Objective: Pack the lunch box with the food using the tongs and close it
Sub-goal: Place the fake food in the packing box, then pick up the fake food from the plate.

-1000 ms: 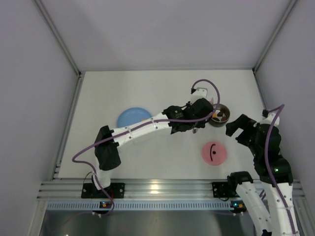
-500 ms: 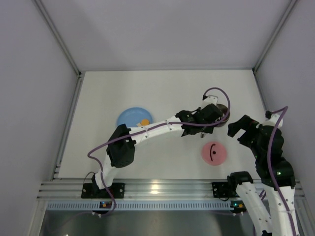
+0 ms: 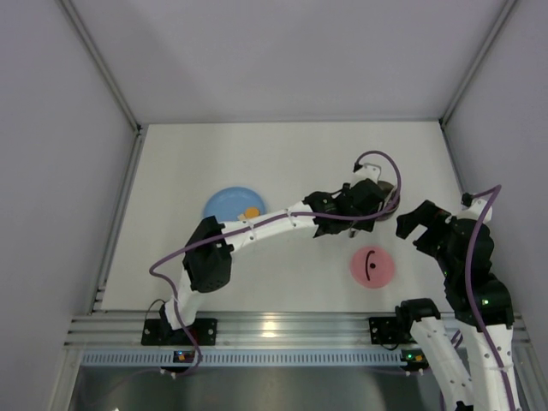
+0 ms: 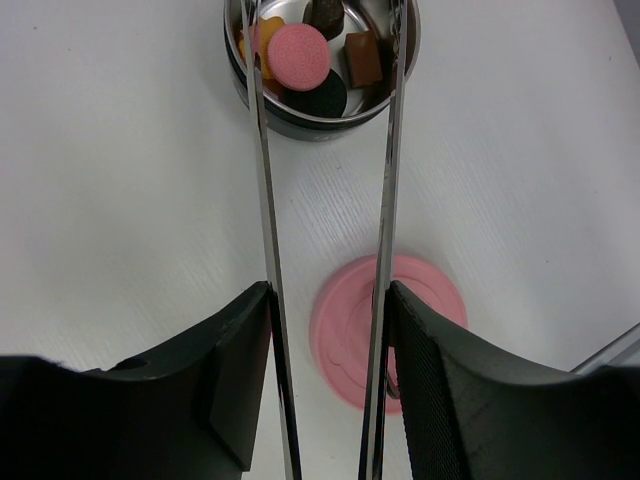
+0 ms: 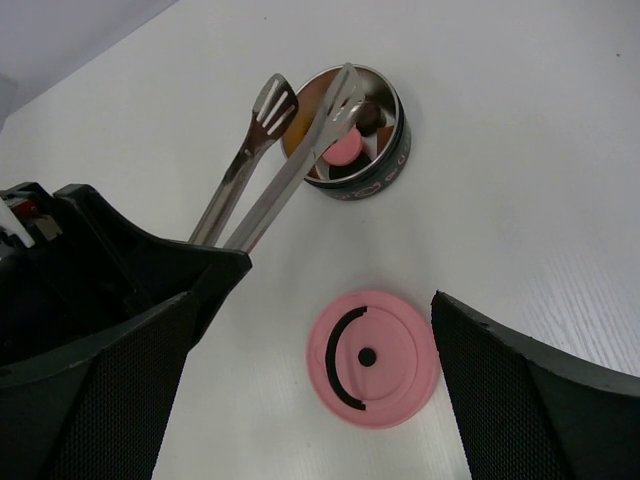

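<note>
The lunch box [image 4: 320, 122] stands on the worktop [image 3: 291, 154] just ahead of the left fingers [image 4: 235, 370]. It already holds pink, black, brown and orange food [image 4: 298, 57], so packing looks nearly done. Well behind those fingers, one orange piece [image 3: 251, 211] lies on the blue plate [image 3: 224, 204], seemingly the last to fetch. The left fingers clamp the tongs [image 4: 268, 200], whose tips stand apart over the box. The pink lid [image 5: 372, 357] lies nearer the front than the wide-apart, empty right fingers [image 5: 130, 380], so closing remains. A second ago the left wrist sat short of the box; from above it now covers it.
</note>
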`<state>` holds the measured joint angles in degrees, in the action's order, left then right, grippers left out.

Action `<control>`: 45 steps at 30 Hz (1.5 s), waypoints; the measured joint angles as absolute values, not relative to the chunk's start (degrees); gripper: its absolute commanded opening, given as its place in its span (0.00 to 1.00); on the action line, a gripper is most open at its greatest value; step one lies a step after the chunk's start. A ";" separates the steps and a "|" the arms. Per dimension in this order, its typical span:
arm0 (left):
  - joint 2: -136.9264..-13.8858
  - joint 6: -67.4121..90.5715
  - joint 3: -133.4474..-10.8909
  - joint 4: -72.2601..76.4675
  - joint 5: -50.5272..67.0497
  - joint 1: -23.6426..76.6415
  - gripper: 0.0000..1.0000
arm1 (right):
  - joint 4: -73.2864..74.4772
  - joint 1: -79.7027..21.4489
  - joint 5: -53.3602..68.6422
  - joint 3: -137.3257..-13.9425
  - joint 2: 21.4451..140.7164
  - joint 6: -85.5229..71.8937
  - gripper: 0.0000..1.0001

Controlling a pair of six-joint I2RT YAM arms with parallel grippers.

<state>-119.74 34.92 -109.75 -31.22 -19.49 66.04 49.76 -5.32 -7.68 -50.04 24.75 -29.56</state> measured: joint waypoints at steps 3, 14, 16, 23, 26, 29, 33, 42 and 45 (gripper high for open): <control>-117.78 34.20 -108.92 -31.29 -20.69 66.04 0.54 | 49.76 -5.32 -7.68 -50.04 24.75 -29.56 0.99; -104.18 34.72 -104.66 -35.11 -29.56 66.04 0.54 | 49.71 -5.32 -7.57 -49.84 24.75 -29.56 1.00; -100.55 36.84 -101.75 -38.13 -32.42 65.93 0.54 | 49.43 -5.32 -7.35 -49.43 24.71 -29.58 0.99; -82.98 46.26 -80.82 -47.70 -39.11 65.30 0.54 | 48.95 -5.32 -5.78 -46.02 24.91 -29.65 1.00; -76.40 50.68 -72.82 -51.20 -40.25 65.30 0.54 | 48.56 -5.32 -4.97 -44.58 25.17 -29.71 1.00; -71.37 54.61 -66.61 -53.74 -40.58 65.30 0.54 | 47.77 -5.32 -4.32 -43.44 25.76 -29.80 1.00; -68.36 59.02 -61.84 -56.49 -40.60 65.30 0.53 | 46.89 -5.32 -3.53 -42.63 26.30 -29.85 0.99; -65.06 64.62 -56.23 -58.48 -40.10 65.30 0.53 | 45.41 -5.32 -2.85 -42.35 26.72 -29.85 0.99; -64.49 65.30 -55.13 -58.48 -39.92 65.30 0.52 | 45.34 -5.32 -2.70 -42.26 26.81 -29.85 1.00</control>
<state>-64.49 65.30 -55.13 -58.48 -39.92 65.30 45.34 -5.32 -2.70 -42.26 26.81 -29.85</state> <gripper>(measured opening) 0.531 0.993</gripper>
